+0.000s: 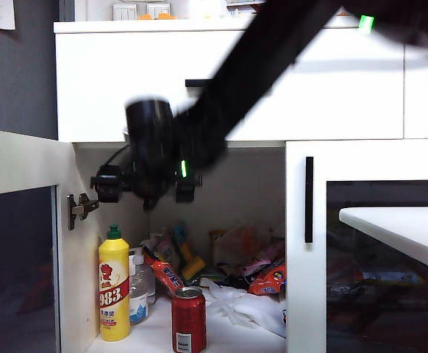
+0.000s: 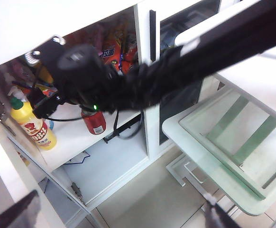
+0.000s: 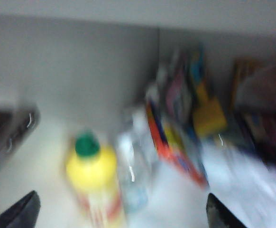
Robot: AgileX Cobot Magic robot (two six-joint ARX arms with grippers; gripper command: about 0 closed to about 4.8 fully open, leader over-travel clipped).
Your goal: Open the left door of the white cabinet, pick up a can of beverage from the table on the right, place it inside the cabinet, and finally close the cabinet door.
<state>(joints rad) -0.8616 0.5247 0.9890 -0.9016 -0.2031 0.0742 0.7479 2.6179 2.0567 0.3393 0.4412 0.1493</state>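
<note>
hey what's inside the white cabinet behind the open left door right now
Inside the white cabinet, the red can stands upright at the shelf's front, a yellow bottle beside it, snack packets behind. The right pincer, open, covers part of the back wall.

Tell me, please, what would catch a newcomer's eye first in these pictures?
Most striking is the black right arm sweeping diagonally from the upper right into the open white cabinet, its right gripper open and empty above the shelf. Just below it the red can of beverage stands upright at the shelf's front edge, beside a yellow bottle. The left door is swung wide open at the left.
</note>
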